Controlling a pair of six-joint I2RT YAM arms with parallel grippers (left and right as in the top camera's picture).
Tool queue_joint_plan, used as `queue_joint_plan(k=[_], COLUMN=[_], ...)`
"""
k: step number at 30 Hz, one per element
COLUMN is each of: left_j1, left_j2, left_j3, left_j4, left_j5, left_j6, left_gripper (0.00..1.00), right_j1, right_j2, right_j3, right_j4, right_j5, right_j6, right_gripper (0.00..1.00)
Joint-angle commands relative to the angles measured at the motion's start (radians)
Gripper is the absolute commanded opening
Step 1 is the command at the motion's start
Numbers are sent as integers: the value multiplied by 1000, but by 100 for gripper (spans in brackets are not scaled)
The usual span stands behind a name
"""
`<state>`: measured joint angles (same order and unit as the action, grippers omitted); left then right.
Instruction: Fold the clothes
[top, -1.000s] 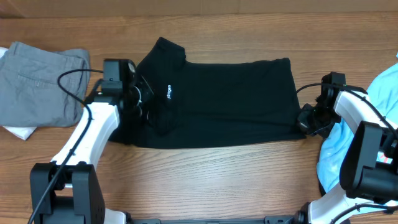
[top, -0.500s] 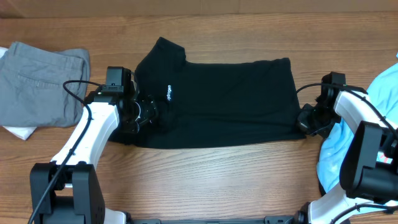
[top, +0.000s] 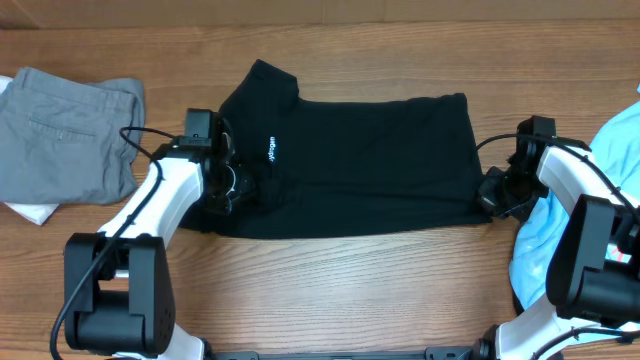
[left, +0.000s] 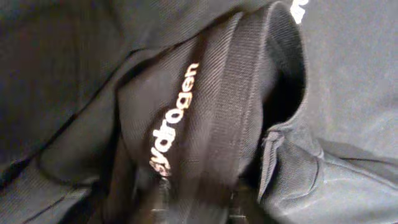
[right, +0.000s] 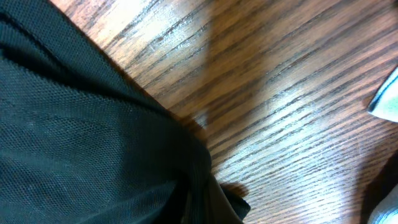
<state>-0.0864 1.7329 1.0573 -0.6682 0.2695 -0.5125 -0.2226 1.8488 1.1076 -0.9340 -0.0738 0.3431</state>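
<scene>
The black collared shirt (top: 370, 160) lies spread across the middle of the table, with a small white logo mark near its left end. My left gripper (top: 238, 188) is on the shirt's left end by the sleeve. In the left wrist view a band of black cloth with white "hydrogen" lettering (left: 205, 106) runs down into the jaws, which are still closing on it. My right gripper (top: 493, 198) sits at the shirt's lower right corner. The right wrist view shows the hem (right: 81, 137) bunched into the jaws. The light blue T-shirt (top: 605, 190) lies at the right edge.
Grey folded trousers (top: 60, 145) lie at the far left on something white (top: 30, 212). Bare wooden table (top: 350, 290) runs along the front and also shows in the right wrist view (right: 298, 93). The right arm lies over the blue T-shirt.
My left gripper has moved right and toward the front, further onto the shirt, with the sleeve cloth shifting under it. The right gripper and right corner have not moved.
</scene>
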Motion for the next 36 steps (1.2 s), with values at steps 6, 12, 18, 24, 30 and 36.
queue_joint_plan(k=[6, 12, 18, 24, 30, 36], left_j1=[29, 110, 111, 111, 114, 114], left_j2=[6, 6, 6, 6, 6, 6], left_j3=[59, 78, 78, 74, 51, 42], left_j4=[86, 158, -41, -259, -220, -153], left_j5=[-22, -63, -24, -232, -326, -309], left_j6=[14, -152, 11, 19, 19, 19], left_gripper=[4, 40, 80, 77, 69, 49], right_j1=[-9, -9, -9, -9, -9, -8], right_j2=[10, 10, 10, 10, 10, 10], right_j3=[-18, -18, -18, -18, -18, -18], right_j4=[9, 8, 8, 9, 8, 9], right_j5=[63, 62, 62, 62, 62, 62], right_j6=[1, 1, 1, 1, 1, 1], right_gripper=[4, 4, 5, 5, 5, 5])
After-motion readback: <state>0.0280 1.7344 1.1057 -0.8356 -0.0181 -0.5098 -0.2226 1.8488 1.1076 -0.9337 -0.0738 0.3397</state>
